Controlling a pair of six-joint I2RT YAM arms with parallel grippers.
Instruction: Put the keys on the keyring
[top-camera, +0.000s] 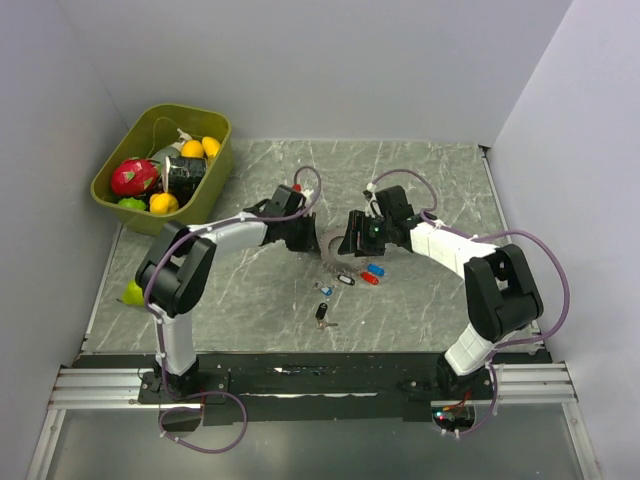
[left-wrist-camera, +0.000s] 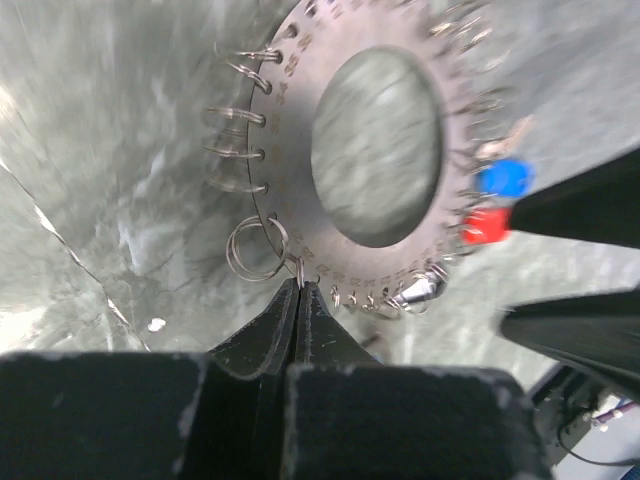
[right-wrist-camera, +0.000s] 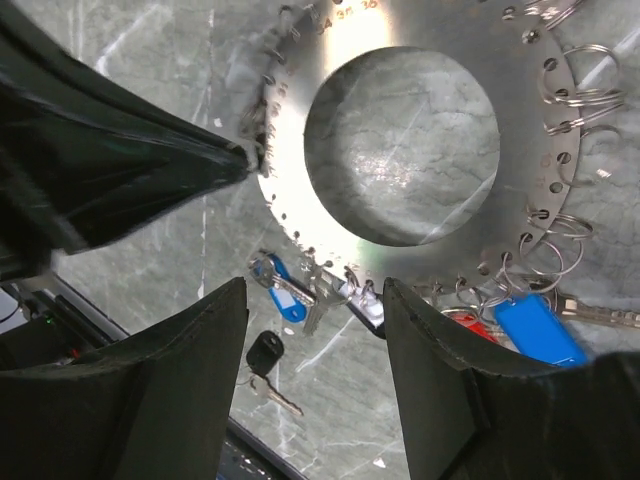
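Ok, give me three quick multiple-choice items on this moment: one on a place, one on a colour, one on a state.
1. Where does the green bin stand?
A) at the far-left corner of the table
B) at the far-right corner
C) between the two arms

2. What colour is the head of the loose key lying lowest in the top view?
A) yellow
B) red
C) dark

3. How is the left tool?
A) open, above bare marble
B) shut on the rim of the keyring
C) holding a red key

Answers:
1 A: the top view shows it up left, by the walls.
2 C: its head looks black.
3 B: the left wrist view shows it closed on the rim.
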